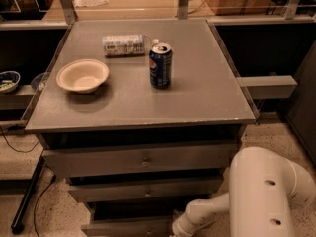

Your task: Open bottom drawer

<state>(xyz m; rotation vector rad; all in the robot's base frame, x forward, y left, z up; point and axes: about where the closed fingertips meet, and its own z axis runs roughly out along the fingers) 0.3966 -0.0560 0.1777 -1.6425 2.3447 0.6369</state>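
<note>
The grey cabinet has three drawer fronts stacked under its top. The bottom drawer (126, 227) is the lowest, slimmest front, cut off by the lower edge of the camera view, with a dark gap above it. My white arm (266, 196) comes in from the lower right and bends down to the drawer's right end. My gripper (177, 231) sits there at the frame's bottom edge, mostly cut off, right beside the bottom drawer front.
On the cabinet top (197, 98) stand a white bowl (82, 75), a blue soda can (160, 65) and a lying can (123, 45). The top drawer (143, 159) and middle drawer (145, 190) are shut. A black pole (27, 201) leans at the left on the speckled floor.
</note>
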